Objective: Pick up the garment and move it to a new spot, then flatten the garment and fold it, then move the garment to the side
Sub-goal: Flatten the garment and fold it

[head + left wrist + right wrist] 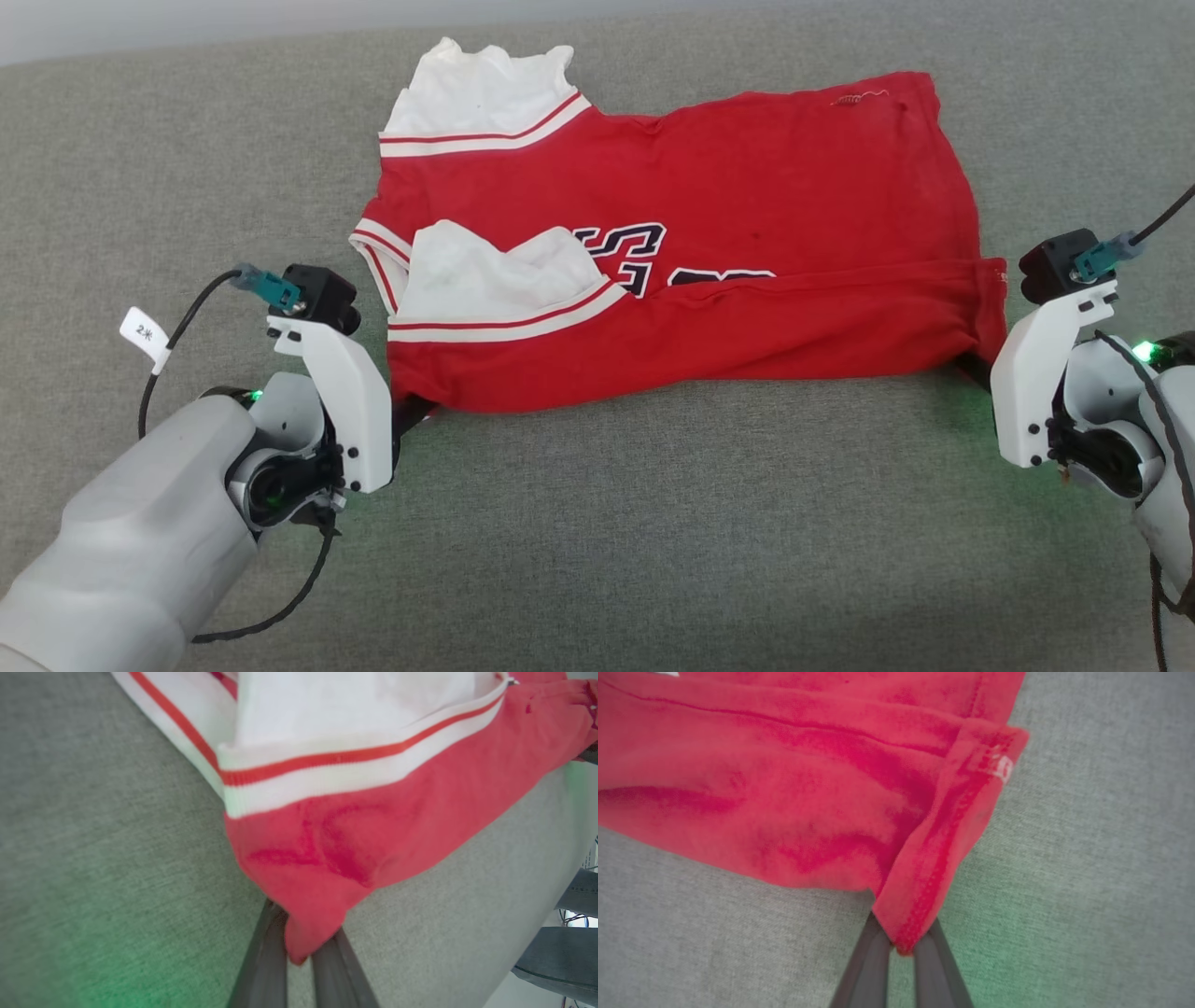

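Symmetrically low, fingers [261, 961] tight on garment [747, 187] corners.

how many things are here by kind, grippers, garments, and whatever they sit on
garment: 1
grippers: 2, left gripper and right gripper, each pinching a corner of the garment
grey surface: 1
total: 4

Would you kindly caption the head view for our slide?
Left tool and right tool pinch near corners of the garment.

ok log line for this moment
left gripper: shut on garment corner | right gripper: shut on garment corner | garment: lying on grey surface
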